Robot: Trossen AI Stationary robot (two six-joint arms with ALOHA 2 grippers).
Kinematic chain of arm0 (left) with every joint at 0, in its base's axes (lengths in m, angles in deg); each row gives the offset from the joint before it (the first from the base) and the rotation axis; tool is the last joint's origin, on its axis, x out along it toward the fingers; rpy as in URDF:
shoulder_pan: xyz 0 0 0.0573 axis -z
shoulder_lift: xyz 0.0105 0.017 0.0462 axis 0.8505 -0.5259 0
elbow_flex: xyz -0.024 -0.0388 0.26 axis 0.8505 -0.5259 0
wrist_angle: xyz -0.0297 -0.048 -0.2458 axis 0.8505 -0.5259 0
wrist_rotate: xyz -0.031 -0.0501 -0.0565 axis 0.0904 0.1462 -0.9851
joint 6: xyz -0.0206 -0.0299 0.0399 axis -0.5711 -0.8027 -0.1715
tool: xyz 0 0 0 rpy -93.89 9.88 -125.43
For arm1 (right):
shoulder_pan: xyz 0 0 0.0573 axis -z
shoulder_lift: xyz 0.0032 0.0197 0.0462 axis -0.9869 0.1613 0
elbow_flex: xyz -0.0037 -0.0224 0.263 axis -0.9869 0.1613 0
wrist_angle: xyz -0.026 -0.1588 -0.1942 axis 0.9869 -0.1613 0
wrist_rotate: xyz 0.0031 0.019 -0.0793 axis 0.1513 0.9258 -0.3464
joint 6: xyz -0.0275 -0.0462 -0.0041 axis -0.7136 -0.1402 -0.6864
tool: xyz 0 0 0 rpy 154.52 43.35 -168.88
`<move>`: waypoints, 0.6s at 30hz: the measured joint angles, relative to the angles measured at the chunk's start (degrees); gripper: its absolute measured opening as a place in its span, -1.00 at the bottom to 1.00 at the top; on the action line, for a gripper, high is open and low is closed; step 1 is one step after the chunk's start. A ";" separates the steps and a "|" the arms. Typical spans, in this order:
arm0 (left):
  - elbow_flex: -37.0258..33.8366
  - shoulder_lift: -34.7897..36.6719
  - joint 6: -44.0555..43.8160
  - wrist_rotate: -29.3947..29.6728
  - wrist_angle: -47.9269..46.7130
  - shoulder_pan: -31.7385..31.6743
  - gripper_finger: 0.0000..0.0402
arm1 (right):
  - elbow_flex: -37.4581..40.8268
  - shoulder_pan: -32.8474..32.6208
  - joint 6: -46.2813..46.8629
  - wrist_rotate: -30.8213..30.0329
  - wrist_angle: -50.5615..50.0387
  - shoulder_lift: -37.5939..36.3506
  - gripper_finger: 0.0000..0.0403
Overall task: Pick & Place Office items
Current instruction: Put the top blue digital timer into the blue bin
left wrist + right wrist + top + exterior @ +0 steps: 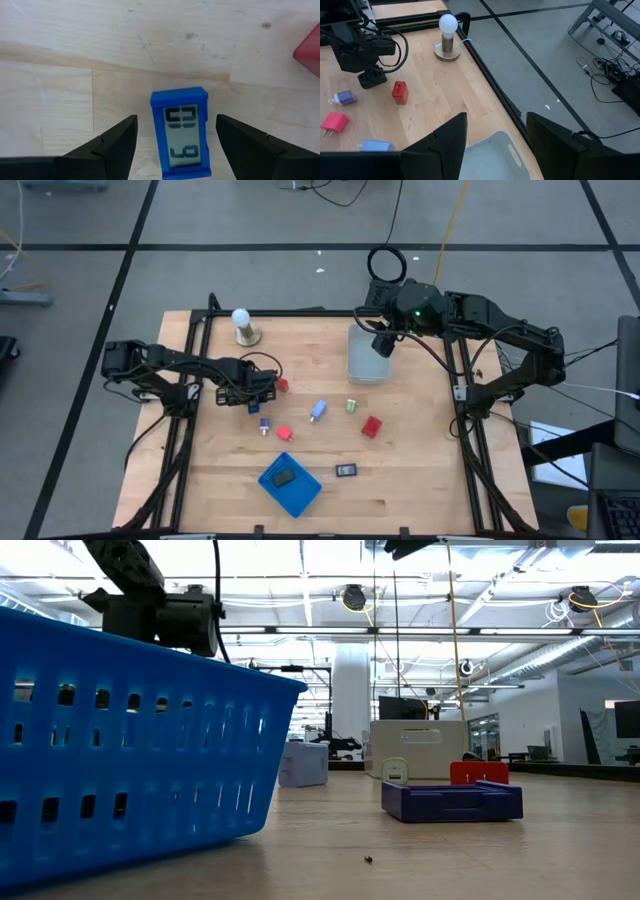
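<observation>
My left gripper (260,398) is open and low over the table's left middle. In the left wrist view its fingers (176,120) stand on either side of a small blue piece with a grey number display (181,132) that lies flat on the wood, with a gap on each side. A red block (283,385) lies just beyond it. My right gripper (383,345) is open and empty above the clear bin (366,365). Loose on the table are a pale blue tube (318,410), a green bit (351,406), two red pieces (371,426) (284,434), a blue-purple bit (264,425) and a black rectangle (346,470).
A blue tray (300,492) near the front edge holds a black piece (284,477). The white ball on its round stand (241,326) is at the back left. Black frame rails run along the table's left, right and far sides.
</observation>
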 joint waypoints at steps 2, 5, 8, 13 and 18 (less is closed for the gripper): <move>0.00 0.00 -0.01 0.00 -0.10 0.00 0.36 | 0.00 0.00 0.00 0.00 0.00 0.00 -0.02; -0.02 0.00 -0.01 0.05 -0.25 0.00 0.36 | 0.00 0.00 0.00 0.00 0.00 0.00 -0.02; -1.10 0.04 -0.44 0.86 -0.03 0.00 0.36 | 0.00 0.00 0.00 0.00 0.00 0.00 -0.02; -2.76 0.22 -1.30 0.53 2.12 0.00 0.36 | 0.00 -0.09 0.00 0.02 0.00 0.00 -0.02; -3.56 0.24 -1.56 1.29 5.54 0.00 0.36 | 0.00 -0.09 0.00 0.02 0.00 0.00 -0.02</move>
